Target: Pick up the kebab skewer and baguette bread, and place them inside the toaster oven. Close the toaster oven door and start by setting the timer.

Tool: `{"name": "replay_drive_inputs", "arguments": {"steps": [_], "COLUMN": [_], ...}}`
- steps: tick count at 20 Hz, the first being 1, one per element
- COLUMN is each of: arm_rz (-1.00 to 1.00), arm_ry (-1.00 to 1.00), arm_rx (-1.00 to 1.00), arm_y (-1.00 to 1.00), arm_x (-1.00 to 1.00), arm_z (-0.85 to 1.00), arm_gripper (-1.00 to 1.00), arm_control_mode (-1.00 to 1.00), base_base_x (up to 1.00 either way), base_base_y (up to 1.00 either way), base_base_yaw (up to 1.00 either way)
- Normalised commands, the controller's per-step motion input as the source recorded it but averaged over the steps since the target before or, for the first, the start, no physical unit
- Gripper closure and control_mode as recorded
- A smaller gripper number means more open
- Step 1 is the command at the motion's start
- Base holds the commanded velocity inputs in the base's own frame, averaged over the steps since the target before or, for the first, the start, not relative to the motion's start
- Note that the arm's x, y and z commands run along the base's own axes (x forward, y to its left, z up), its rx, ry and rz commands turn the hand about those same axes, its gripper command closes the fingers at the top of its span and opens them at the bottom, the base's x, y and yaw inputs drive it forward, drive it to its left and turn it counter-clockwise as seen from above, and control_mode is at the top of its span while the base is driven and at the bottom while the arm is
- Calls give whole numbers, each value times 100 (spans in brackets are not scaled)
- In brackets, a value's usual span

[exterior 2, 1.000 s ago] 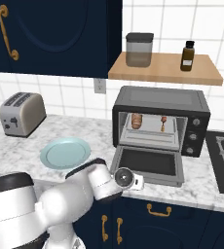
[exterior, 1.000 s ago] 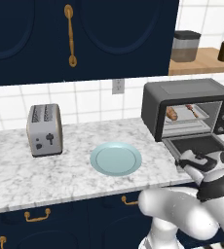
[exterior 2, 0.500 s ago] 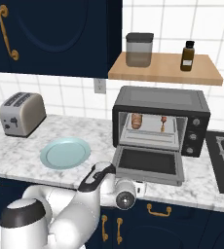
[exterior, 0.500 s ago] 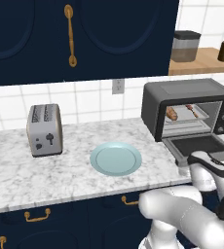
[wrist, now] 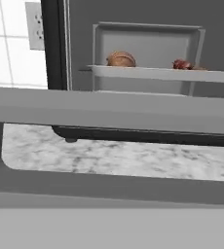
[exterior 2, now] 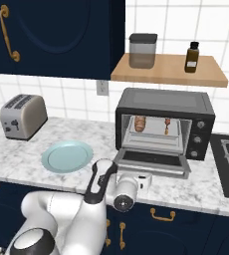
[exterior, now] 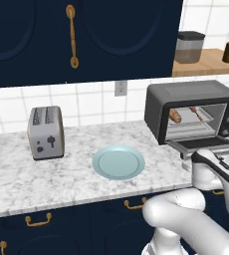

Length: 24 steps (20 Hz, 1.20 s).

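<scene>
Scanning left to right, we saw a silver toaster (exterior: 46,132) on the marble counter (exterior: 17,179), then a pale blue plate (exterior: 118,162), then the toaster oven (exterior: 193,112). Its door (exterior 2: 154,162) hung open, tilted partly up. Inside on the rack, the baguette bread (exterior 2: 140,123) lay left and the kebab skewer (exterior 2: 167,125) right, apart. We saw the door's bar handle (wrist: 112,112) crossing the hand view close up, bread and skewer beyond it. The gripper sat low at the door's front edge; we could not tell whether its fingers were apart. A canister (exterior 2: 143,50) and brown bottle (exterior 2: 191,57) stood on the wooden shelf (exterior 2: 169,74).
</scene>
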Motion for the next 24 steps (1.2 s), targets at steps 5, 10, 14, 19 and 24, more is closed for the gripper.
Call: {"name": "replay_drive_inputs", "arguments": {"steps": [5, 10, 14, 19, 24], "arm_rz": [0, 0, 0, 0, 0], "arm_ry": [-7, -2, 0, 0, 0], "arm_rx": [0, 0, 0, 1, 0], "arm_y": [5, 0, 0, 0, 0], "arm_x": [55, 60, 60, 66, 73], "arm_z": [76, 74, 72, 62, 36], "arm_gripper": [-100, -100, -100, -100, -100], "arm_control_mode": [-100, -100, -100, -100, -100], "base_base_x": [0, 0, 0, 0, 0], "base_base_y": [0, 0, 0, 0, 0], "base_base_yaw": [0, 0, 0, 0, 0]}}
